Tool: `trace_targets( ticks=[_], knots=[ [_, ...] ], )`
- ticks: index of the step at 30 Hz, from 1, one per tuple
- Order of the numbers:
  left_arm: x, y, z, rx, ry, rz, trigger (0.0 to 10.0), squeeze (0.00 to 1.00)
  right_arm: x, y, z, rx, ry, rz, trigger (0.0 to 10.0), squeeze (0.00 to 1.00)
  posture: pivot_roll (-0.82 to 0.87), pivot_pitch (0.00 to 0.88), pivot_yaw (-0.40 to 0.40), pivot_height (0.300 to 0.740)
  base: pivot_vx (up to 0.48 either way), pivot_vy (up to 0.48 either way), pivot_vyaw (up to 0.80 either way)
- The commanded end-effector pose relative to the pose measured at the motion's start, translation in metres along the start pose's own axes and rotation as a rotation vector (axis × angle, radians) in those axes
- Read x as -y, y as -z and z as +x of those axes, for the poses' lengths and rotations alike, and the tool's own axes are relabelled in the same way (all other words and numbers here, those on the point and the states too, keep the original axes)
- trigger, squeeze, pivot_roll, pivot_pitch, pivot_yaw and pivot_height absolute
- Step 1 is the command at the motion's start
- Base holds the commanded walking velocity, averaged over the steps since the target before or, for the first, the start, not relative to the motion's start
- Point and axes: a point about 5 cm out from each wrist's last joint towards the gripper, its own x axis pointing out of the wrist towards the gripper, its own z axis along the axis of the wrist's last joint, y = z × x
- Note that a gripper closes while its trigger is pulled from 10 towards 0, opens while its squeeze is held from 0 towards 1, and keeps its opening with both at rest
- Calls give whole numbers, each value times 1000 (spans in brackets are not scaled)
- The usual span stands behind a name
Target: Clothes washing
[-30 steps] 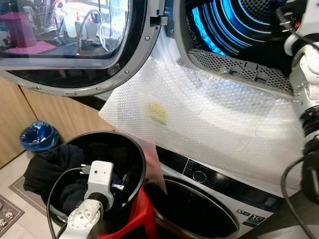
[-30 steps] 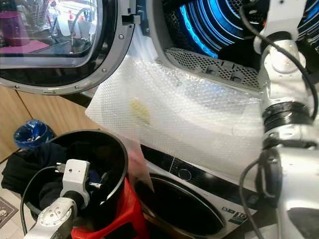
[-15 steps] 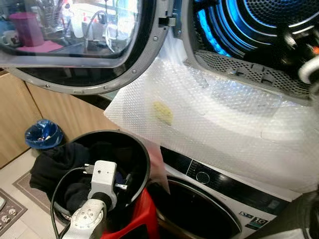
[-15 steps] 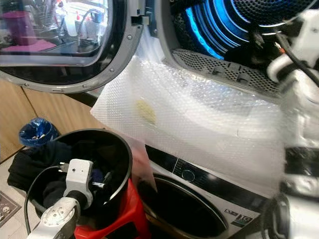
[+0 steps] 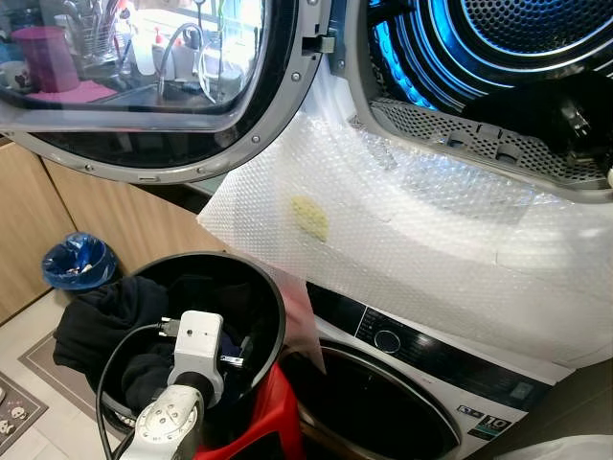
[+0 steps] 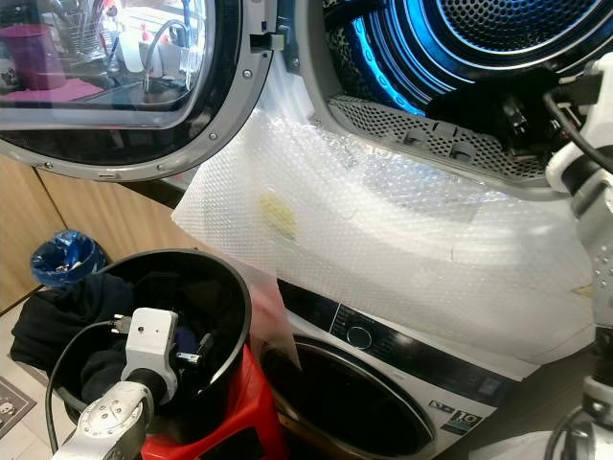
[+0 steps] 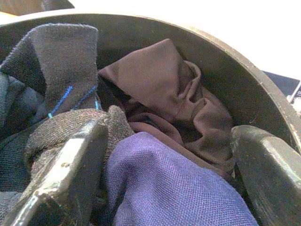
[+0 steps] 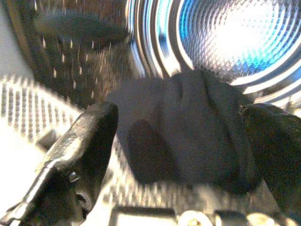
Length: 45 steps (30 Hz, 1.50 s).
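1. Upper machine's drum point(image 5: 517, 38) lit blue, round door point(image 5: 144, 86) swung wide to the robot's left, glass reflecting a kitchen counter.
2. Sheet of bubble wrap point(image 5: 402, 249) draped from the drum's lower lip down over the front, a small yellow patch point(image 5: 308, 217) stuck on it.
3. Below, a second machine point(image 6: 383, 383) with a dial and a dark round window.
4. Black bucket point(image 5: 263, 287) standing on a red stool point(image 5: 273, 422) in front of the lower machine, loaded with dark clothes point(image 5: 105, 321) – some spilling over the rim on the robot's left.
5. Left gripper point(image 7: 169, 174) reaching down inside the bucket, fingers spread wide on either side of a purple cloth point(image 7: 169, 188); a brown garment point(image 7: 174, 99) and a dark knit piece with blue stitching point(image 7: 61, 61) packed just behind. Nothing pinched.
6. Right gripper point(image 8: 178, 141) up at the drum mouth, fingers parted, a dark garment point(image 8: 188, 122) bunched between them over the perforated lint grille – contact with the pads not clear from the blurred wrist view.
7. Blue-lined bin point(image 5: 72, 261) on the floor beside wooden cabinets point(image 5: 38, 220).
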Motion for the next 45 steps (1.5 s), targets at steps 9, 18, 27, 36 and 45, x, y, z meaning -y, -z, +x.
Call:
trace_targets(
  ticks=[9,18,27,36,45],
  knots=[
    [1,24,-4,-114,3,-4,10000,0,-3,8,-6,-97,-6,-18,10000,0,-34,127,-64,740,0,0,0],
    [1,23,-3,-109,4,-3,10000,0,-23,15,15,-100,-38,-13,10000,0,-20,122,-65,740,0,0,0],
    [0,20,-1,-101,-3,-1,10000,0,-65,26,60,-99,-84,32,10000,0,-10,116,-61,740,0,0,0],
    [-3,18,-1,-97,-12,4,10000,0,-88,17,94,-67,-36,143,10000,0,17,110,-55,740,0,0,0],
    [-4,19,-3,-103,-15,9,10000,0,-59,0,102,-55,300,159,10000,0,34,100,-57,740,0,0,0]
  ],
)
